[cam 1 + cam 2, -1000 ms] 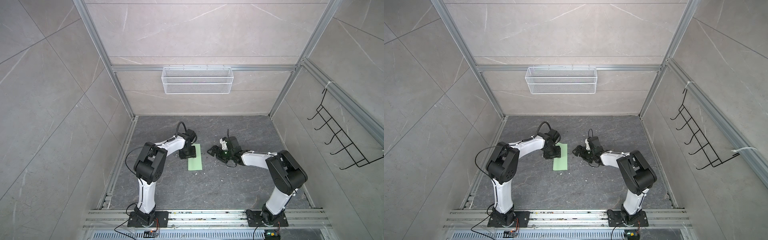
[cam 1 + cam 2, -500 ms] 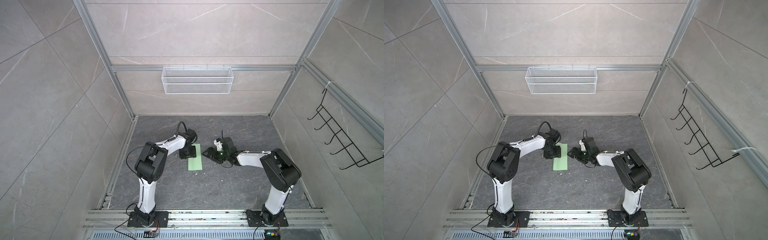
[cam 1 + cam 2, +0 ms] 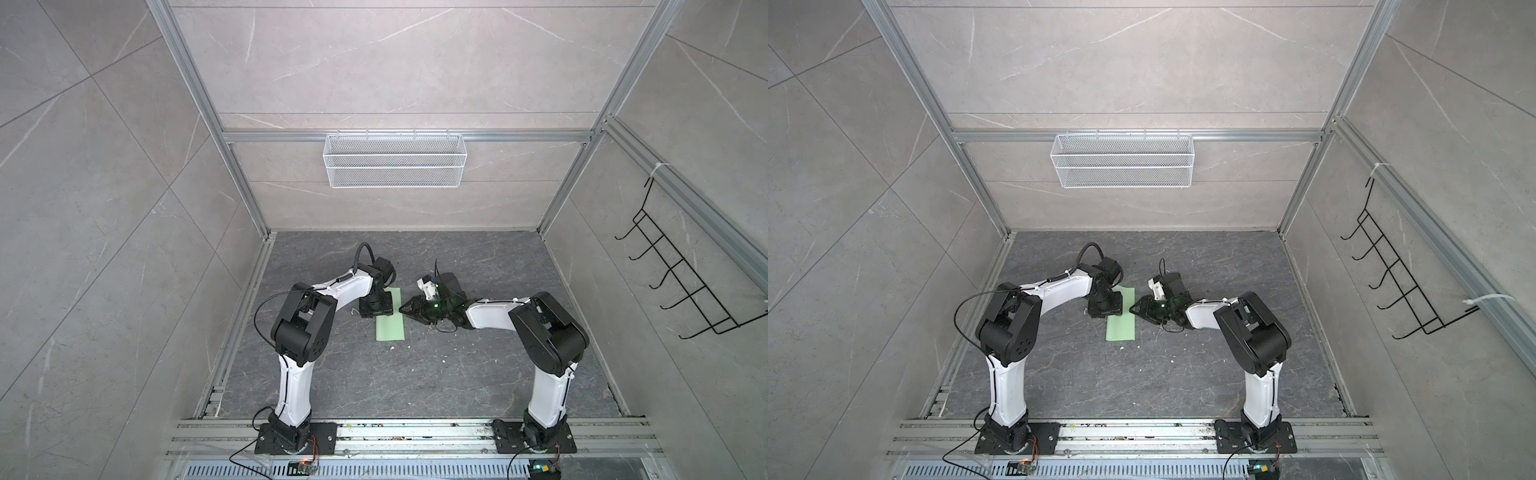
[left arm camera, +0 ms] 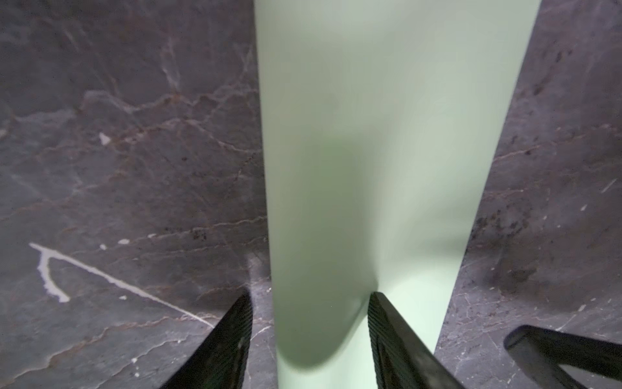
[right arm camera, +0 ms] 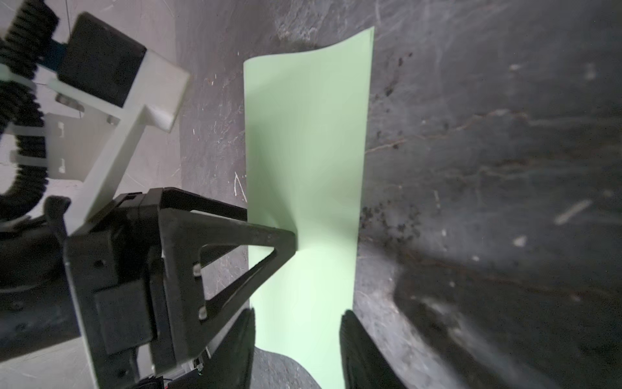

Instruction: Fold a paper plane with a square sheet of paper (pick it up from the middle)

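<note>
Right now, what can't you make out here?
Green paper under the left hand: covered by it in both top views.
Its far end: left wrist view, cut off by frame edge.

Left gripper sits with its jaws apart over the square sheet of paper; the pale green strip runs lengthwise away from the camera; one edge is curled up into a soft hump between the fingers. One finger is on the dark marble floor just beside the paper, the other presses a dimple into it; a white scratch marks the floor; a black bar pokes in at the corner.
</note>
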